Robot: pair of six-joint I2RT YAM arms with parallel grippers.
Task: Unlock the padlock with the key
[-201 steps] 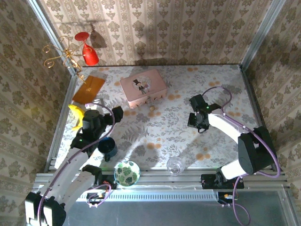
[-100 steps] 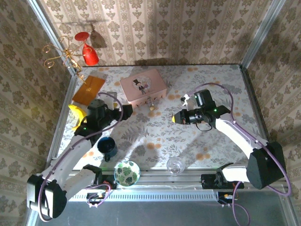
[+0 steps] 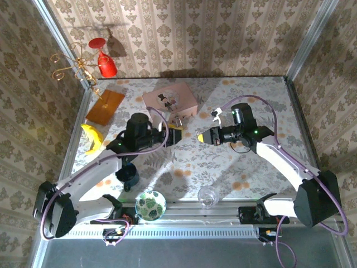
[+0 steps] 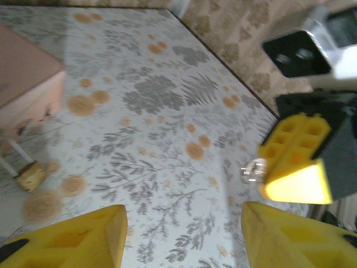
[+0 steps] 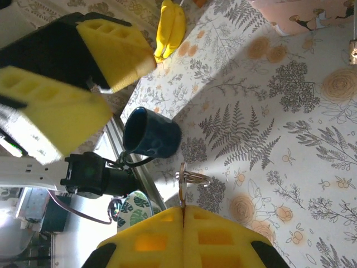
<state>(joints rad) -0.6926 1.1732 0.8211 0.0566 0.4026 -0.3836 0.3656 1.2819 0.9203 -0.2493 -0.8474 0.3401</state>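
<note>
The right hand (image 5: 183,211) was closed on the key (image 5: 182,188), its ring showing past the fingertips. The left hand (image 4: 181,237) stood open and empty near the padlock (image 4: 30,175), which hung from the latch on the front of the pink box (image 4: 25,78).

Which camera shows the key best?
The right wrist view: the key and its ring poke out between the shut right fingers, sharp. From above it is too small to make out; in the left wrist view, maybe a blurry glint.
</note>
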